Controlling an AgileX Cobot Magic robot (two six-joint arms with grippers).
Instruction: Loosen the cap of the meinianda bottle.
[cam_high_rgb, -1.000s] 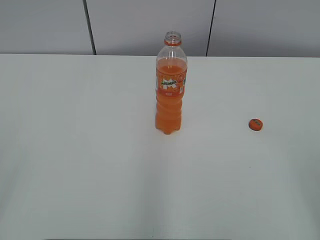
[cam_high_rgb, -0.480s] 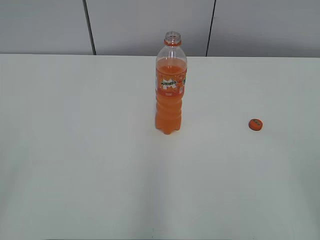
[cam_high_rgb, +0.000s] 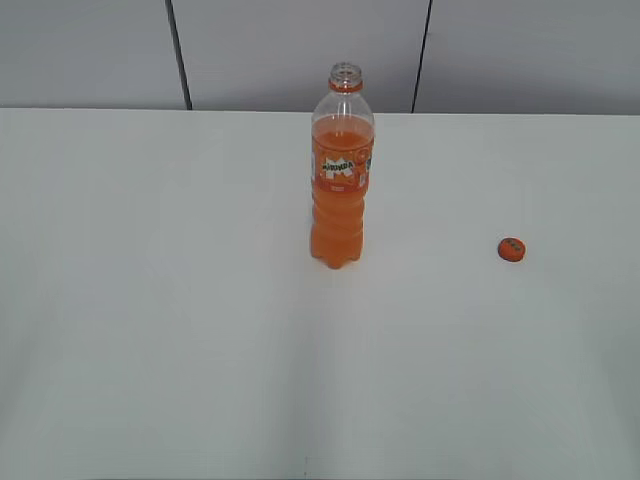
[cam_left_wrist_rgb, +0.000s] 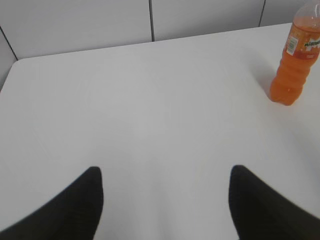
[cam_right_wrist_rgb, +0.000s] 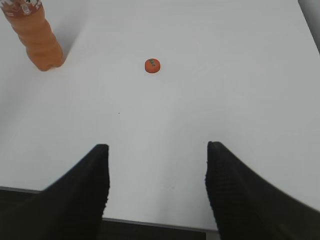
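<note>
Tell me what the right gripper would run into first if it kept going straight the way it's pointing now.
Probably bare table. The right gripper is open, and the cap lies just left of its centre line, so it might be clipped; depth is unclear. The meinianda bottle stands well off to the left.

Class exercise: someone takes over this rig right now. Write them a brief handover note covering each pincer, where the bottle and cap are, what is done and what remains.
Left pincer: open, empty, above bare table, bottle off to its right.
Right pincer: open, empty, near the table's front edge.
Meinianda bottle: upright mid-table, neck open, nothing on it.
Cap: lying flat on the table to the bottle's right, apart from it.
Done: cap is fully off, so loosening is complete.
Left: seemingly nothing; both arms are clear of the things.
</note>
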